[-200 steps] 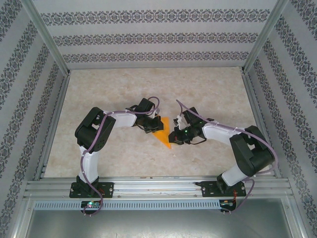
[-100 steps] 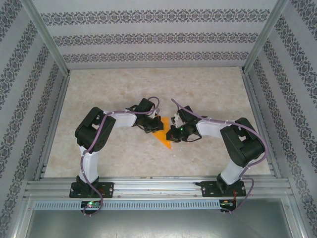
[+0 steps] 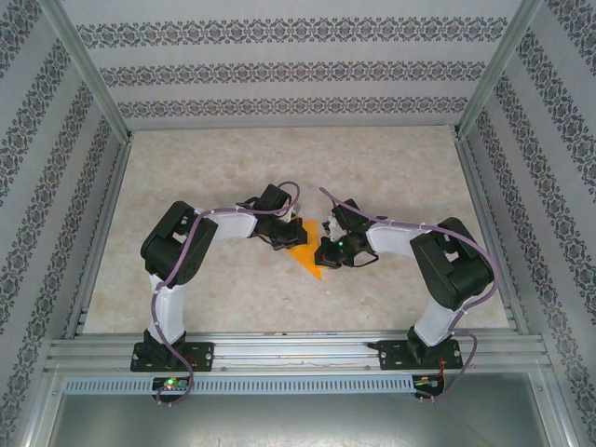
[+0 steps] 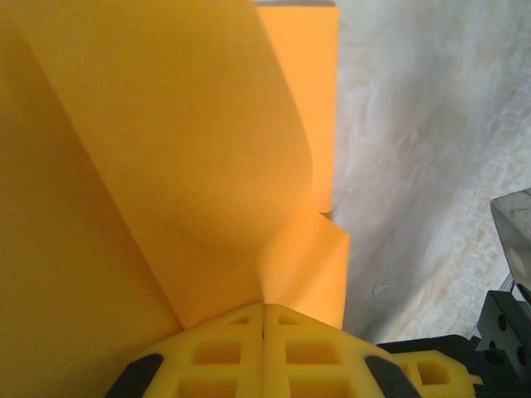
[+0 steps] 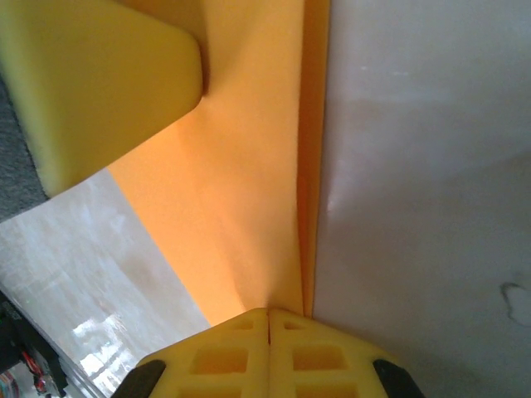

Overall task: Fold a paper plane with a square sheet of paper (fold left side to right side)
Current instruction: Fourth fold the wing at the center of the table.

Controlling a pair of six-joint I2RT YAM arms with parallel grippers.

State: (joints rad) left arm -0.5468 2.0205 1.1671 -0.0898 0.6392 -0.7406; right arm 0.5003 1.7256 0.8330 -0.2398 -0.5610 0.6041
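Top external: paper (image 3: 310, 257) is folded to a pointed wedge; left pincer (image 4: 264, 308) and right pincer (image 5: 269, 313) are both clamped on it; final folds likely remain.

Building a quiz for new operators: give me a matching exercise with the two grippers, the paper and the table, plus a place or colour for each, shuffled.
1 left gripper
2 right gripper
3 sheet of paper
4 table

A pale, marbled
B shut on the paper's left side
C bright orange
D shut on the paper's right side

Pairs: 1-B, 2-D, 3-C, 4-A
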